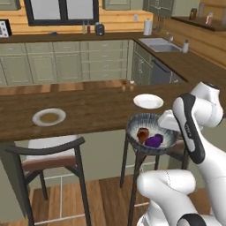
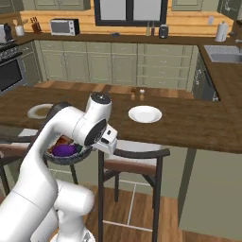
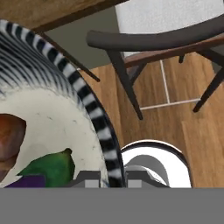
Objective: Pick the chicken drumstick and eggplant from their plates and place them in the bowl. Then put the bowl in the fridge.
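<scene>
A: The end effector point(image 3: 105, 177) is clamped on the rim of the bowl point(image 1: 152, 128), one fingertip inside the wall and one outside, as the hand view shows. The bowl hangs in the air off the near edge of the tabletop point(image 1: 88, 110), above a stool. The chicken drumstick point(image 1: 142, 134) and the eggplant point(image 1: 154, 141) both lie inside it, touching each other.

B: So both plates are bare of food?

A: The white plate point(image 1: 148, 101) just behind the bowl is empty. The other plate point(image 1: 49, 117), well to the left, has a brownish centre; whether that is its pattern or a residue cannot be told.

B: What might go wrong from here?

A: The grip is on one side of the rim only, so the bowl's weight hangs off the fingers. A quick swing or a base turn could make it pivot and tip, and the drumstick and eggplant would roll out. The rim could also slip free entirely. The stools point(image 1: 48, 154) stand close, and a low carry might clip a backrest.

B: Do the views differ much?

A: Yes. The left base view gives the open bowl and both foods clearly. In the right base view the arm point(image 2: 71, 127) covers most of the bowl, leaving just a slice of purple and brown. The hand view alone reveals the pinch on the striped rim; it also shows the eggplant's green stem point(image 3: 52, 168). The fridge is in none of them, so the robot probably still has to drive to it.
</scene>
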